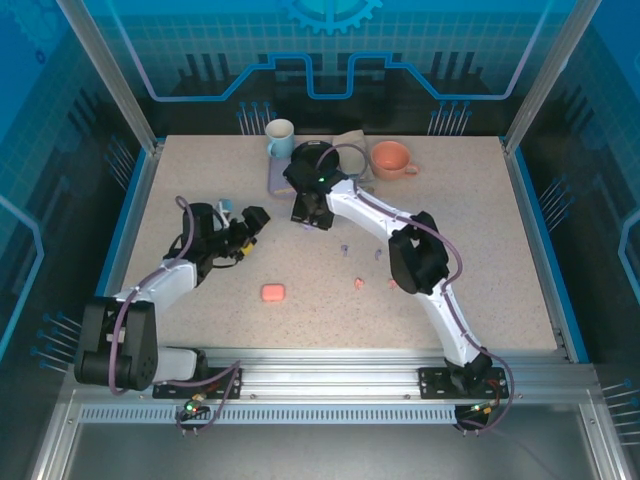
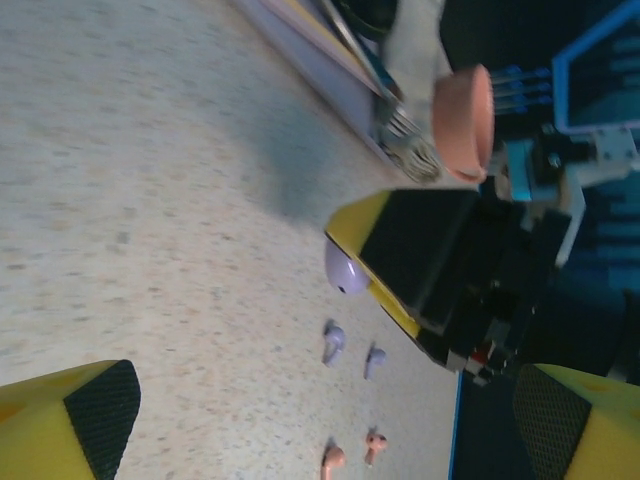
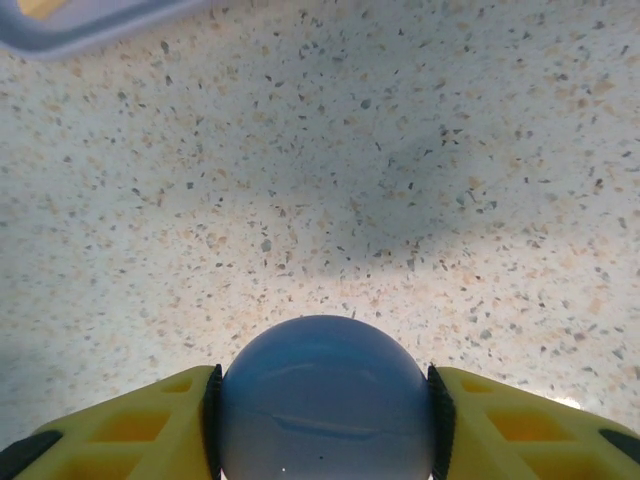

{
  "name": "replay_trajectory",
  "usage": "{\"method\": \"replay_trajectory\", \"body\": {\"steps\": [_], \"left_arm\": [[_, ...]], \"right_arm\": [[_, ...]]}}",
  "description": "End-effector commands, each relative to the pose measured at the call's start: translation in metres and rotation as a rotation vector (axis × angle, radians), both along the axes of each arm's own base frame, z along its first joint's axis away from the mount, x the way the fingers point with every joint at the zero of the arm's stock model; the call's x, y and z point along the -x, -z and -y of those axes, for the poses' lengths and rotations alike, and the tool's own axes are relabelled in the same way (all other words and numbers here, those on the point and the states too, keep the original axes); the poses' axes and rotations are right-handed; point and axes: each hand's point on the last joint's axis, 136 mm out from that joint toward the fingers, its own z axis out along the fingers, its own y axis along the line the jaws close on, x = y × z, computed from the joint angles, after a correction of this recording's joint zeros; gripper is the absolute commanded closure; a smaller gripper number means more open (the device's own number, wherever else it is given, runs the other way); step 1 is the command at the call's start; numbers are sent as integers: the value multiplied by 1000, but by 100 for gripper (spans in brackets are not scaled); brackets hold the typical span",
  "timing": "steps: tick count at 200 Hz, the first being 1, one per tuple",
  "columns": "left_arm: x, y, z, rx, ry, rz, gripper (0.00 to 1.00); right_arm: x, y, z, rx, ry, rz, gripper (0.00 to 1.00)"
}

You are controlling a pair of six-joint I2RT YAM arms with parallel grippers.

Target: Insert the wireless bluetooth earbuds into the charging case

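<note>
Lilac charging case (image 3: pixel 325 385) pinched between fingers of right gripper (image 3: pixel 325 405), low over table (image 3: pixel 330 150). Left gripper (image 1: pixel 246 238) spread wide, empty. Best practice: hold case level, grip light, set down close to buds. Lilac earbuds (image 1: pixel 345 247), pink earbuds (image 1: pixel 358 283) lie loose on table, right of held case, nearer arm bases, apart from both grippers.

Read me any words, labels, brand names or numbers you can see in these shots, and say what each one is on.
None can be read.
The back wall carries only a gear drawing and line patterns, no letters.
The pale mug, orange cup, pink case and lilac case show plain surfaces, with no marks visible.
</note>
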Motion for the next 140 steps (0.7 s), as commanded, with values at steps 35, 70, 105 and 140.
{"method": "replay_trajectory", "body": {"steps": [35, 70, 105, 140], "left_arm": [[-1, -16, 55, -67, 173, 201, 1], [-16, -9, 62, -67, 144, 221, 1], [-31, -3, 76, -49, 138, 239, 8], [-42, -1, 93, -24, 142, 260, 19]], "right_arm": [[-13, -56, 7, -221, 108, 18, 49], [-11, -65, 11, -294, 150, 6, 49], [-7, -72, 11, -323, 162, 7, 49], [-4, -72, 12, -337, 177, -4, 49]]}}
